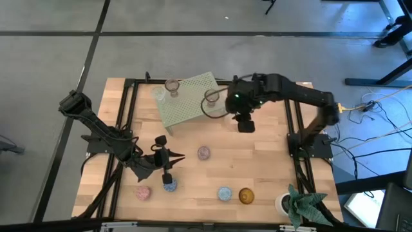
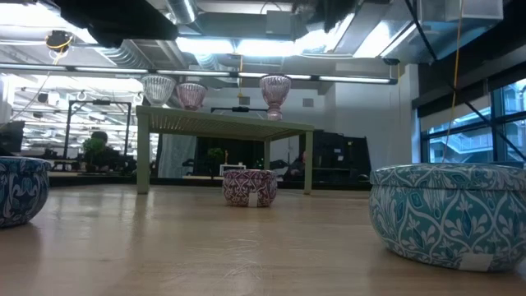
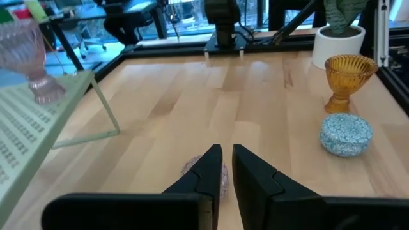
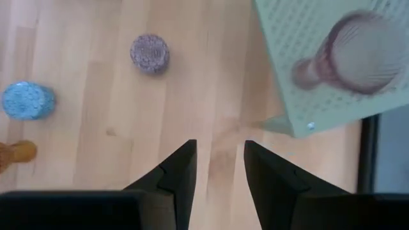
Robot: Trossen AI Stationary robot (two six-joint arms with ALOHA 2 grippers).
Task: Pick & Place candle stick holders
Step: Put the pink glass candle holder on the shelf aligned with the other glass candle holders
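Three stemmed candle stick holders stand on the pale green rack [image 1: 187, 102]: a clear one [image 2: 159, 88], a pink one [image 2: 191, 94] and a mauve one [image 2: 275, 92]. On the table sit a mauve patterned holder [image 1: 203, 153], a pink one [image 1: 143, 192], a dark blue one [image 1: 169, 185], a light blue one [image 1: 224, 193] and an amber stemmed one [image 1: 246, 195]. My right gripper [image 4: 218, 167] hangs open and empty above the table, just off the rack's right corner. My left gripper [image 3: 227, 167] is shut and empty, pointing at the mauve patterned holder [image 3: 190, 167].
A white pot with a green plant [image 1: 288, 205] stands at the table's near right corner. A black frame [image 1: 293, 122] runs along the table's edges. The mauve patterned holder stands between the rack and the row of holders near the front edge.
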